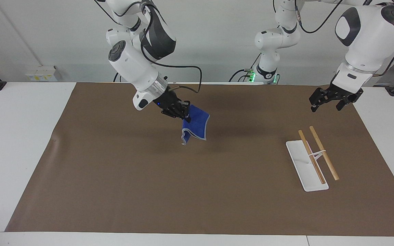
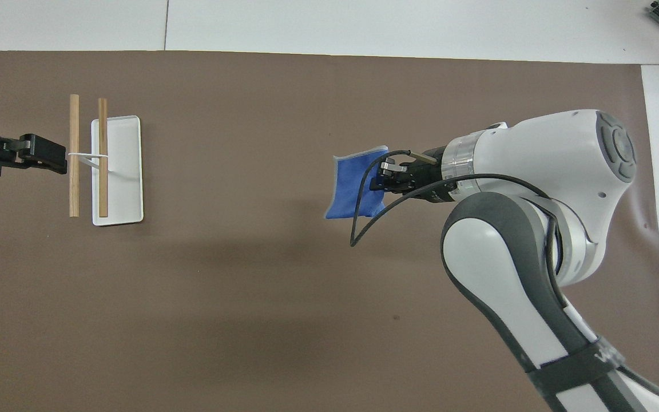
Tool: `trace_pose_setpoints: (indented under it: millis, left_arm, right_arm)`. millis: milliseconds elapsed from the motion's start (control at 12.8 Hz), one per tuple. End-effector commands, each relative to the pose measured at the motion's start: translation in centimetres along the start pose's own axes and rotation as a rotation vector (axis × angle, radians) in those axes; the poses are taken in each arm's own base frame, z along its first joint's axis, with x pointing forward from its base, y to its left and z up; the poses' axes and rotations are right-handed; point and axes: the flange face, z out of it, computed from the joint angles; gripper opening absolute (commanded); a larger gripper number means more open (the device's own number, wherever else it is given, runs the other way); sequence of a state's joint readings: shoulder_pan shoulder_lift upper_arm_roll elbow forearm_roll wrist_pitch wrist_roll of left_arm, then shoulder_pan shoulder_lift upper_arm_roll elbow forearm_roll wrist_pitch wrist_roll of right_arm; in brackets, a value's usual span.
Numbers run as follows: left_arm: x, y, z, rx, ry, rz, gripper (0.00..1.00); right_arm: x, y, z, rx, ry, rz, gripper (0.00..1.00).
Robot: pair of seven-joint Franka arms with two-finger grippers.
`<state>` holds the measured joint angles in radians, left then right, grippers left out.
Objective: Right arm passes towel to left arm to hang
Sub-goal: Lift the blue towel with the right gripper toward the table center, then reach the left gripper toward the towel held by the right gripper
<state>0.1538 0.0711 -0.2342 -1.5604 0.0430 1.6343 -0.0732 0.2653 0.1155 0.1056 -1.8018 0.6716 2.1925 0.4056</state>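
Observation:
The blue towel (image 1: 195, 125) (image 2: 354, 184) hangs in the air over the middle of the brown mat, pinched at one edge by my right gripper (image 1: 184, 117) (image 2: 376, 178), which is shut on it. The cloth droops below the fingers, clear of the mat. My left gripper (image 1: 327, 104) (image 2: 49, 161) waits open in the air over the mat's end by the left arm, beside the rack and nearer its own base.
A small hanging rack, a white base (image 1: 301, 163) (image 2: 125, 171) carrying two raised wooden bars (image 1: 323, 152) (image 2: 74, 155), stands on the brown mat (image 1: 197, 191) toward the left arm's end. White tabletop borders the mat on three sides.

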Motion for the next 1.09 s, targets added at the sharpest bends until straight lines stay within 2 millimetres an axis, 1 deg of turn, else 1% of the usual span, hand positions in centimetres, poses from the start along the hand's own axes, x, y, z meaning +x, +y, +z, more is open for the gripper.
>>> trace_pose_setpoints:
  millis: [0,78,156,234,312,390,468,624,780,859,937,1015]
  left_arm:
    - [-1.4,0.8,-0.6,0.005,-0.003,0.014,1.00]
    - [-1.3,1.2,-0.8,0.004,0.011,0.016,1.00]
    - [-1.3,1.1,-0.8,0.004,0.014,0.017,1.00]
    - [-1.3,0.9,-0.7,0.000,0.013,0.022,1.00]
    - [-1.5,1.3,-0.3,-0.003,0.018,0.016,1.00]
    - [-1.8,1.9,0.4,-0.004,0.048,0.018,1.00]
    - [-1.9,2.5,1.7,-0.039,0.085,-0.013,1.00]
    - [-2.9,4.0,3.6,-0.228,0.136,-0.179,1.00]
    - [-3.8,8.3,4.4,-0.300,0.165,-0.266,1.00]
    - [-4.1,10.2,4.6,-0.325,0.183,-0.337,1.00]
    - [-4.6,13.2,4.7,-0.355,0.207,-0.386,1.00]
    - [-5.1,15.4,5.1,-0.396,0.227,-0.464,1.00]
  right_arm:
    - [0.0,-2.3,0.8,0.142,0.027,0.114,0.00]
    - [-0.6,-3.0,1.4,0.160,0.031,0.135,0.00]
    - [-1.0,-3.4,1.6,0.171,0.037,0.183,0.00]
    - [-1.9,-4.4,2.1,0.182,0.043,0.215,0.00]
    - [-2.3,-4.9,2.6,0.191,0.048,0.237,0.00]
    - [-2.2,-4.7,2.9,0.190,0.043,0.247,0.00]
    - [-2.1,-4.6,3.0,0.189,0.044,0.249,0.00]
    - [-2.0,-4.4,3.1,0.186,0.043,0.251,0.00]
    - [-1.8,-4.3,3.1,0.184,0.040,0.255,0.00]
    - [-1.8,-4.2,3.1,0.181,0.037,0.257,0.00]
    - [-1.8,-4.2,3.0,0.182,0.037,0.256,0.00]
    - [-1.8,-4.2,3.1,0.180,0.035,0.257,0.00]
